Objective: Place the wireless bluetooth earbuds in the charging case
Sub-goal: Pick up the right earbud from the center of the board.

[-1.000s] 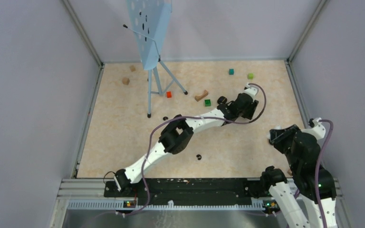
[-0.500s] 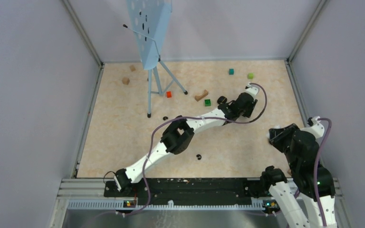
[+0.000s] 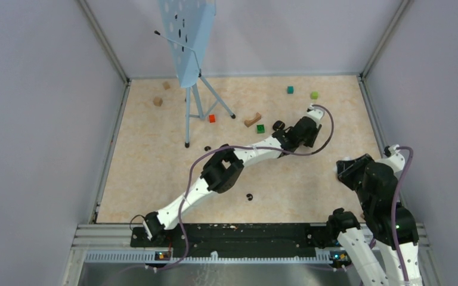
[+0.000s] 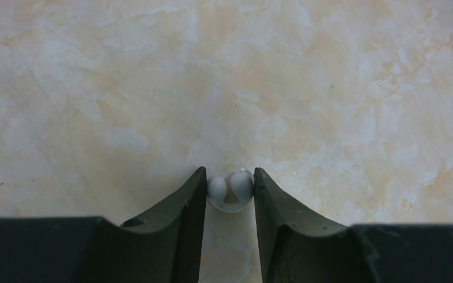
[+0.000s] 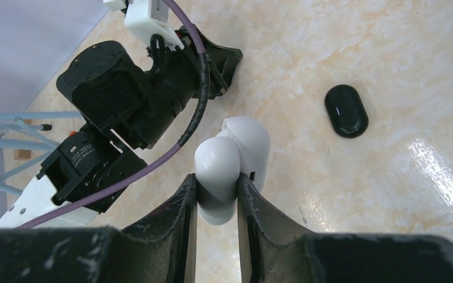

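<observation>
Left arm reaches far out across the table (image 3: 149,173), wrist near the far right of centre. The wrist camera shows the left gripper (image 4: 229,177) closed to a narrow gap, and the white earbuds (image 4: 230,188) fill that gap side by side, one fingertip against each outer side of the pair. The pair sits low over the marbled surface; I cannot tell whether it rests on it. From overhead the buds are hidden by the gripper. Right arm is folded back near the right wall. The right gripper (image 5: 217,180) is clamped on the charging case (image 5: 245,144), a white rounded two-lobed shell pinched at its lower lobe, the rest standing clear above the fingers. I cannot tell whether the lid is open. The case is held above the table, well apart from the white earbuds. A black oval pod (image 5: 346,111) lies flat on the table to the right of the case. One black earbud (image 3: 207,148) lies just beside the left forearm, and a second black earbud (image 3: 250,196) lies nearer the bases. A green block (image 3: 260,128) sits near the left wrist, a wooden arch (image 3: 252,121) just behind it, and a red block (image 3: 212,118) by the foot of the blue music stand (image 3: 188,36).
</observation>
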Controlling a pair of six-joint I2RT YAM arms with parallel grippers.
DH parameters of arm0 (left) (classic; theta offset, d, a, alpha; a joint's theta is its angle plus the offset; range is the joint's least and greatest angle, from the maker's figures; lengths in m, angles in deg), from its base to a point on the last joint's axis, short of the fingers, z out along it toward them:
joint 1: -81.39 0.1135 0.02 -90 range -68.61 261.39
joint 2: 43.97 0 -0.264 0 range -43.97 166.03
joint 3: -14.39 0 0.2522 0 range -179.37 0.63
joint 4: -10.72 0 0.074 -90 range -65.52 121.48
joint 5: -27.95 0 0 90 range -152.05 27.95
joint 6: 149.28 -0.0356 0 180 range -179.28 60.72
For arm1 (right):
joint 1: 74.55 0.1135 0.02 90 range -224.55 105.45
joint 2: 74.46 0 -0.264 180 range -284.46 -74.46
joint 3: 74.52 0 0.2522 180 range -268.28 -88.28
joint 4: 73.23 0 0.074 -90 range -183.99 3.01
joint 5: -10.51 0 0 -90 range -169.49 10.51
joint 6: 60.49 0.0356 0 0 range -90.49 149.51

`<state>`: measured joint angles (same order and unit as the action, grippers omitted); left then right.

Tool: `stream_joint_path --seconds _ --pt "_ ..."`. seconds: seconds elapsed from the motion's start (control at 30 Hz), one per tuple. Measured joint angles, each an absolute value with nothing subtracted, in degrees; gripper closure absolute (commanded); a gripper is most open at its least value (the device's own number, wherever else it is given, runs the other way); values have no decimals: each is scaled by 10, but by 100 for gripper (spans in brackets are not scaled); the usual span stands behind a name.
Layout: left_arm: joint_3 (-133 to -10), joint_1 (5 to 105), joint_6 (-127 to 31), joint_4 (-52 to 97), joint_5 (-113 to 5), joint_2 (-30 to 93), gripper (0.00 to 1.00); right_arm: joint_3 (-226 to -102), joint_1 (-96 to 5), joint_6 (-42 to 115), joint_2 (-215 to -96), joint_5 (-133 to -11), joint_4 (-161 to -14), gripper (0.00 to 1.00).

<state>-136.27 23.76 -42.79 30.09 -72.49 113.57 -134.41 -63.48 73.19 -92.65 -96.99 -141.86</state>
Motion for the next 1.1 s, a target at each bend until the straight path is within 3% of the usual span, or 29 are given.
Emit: stream_joint_path --seconds 0.27,1.1 --pt "-1232 239 -424 256 -705 1062 60 -1344 -635 732 -926 -970 -1418 100" --pt "-981 238 -412 249 -726 834 61 -1344 -635 732 -920 -966 -1418 100"
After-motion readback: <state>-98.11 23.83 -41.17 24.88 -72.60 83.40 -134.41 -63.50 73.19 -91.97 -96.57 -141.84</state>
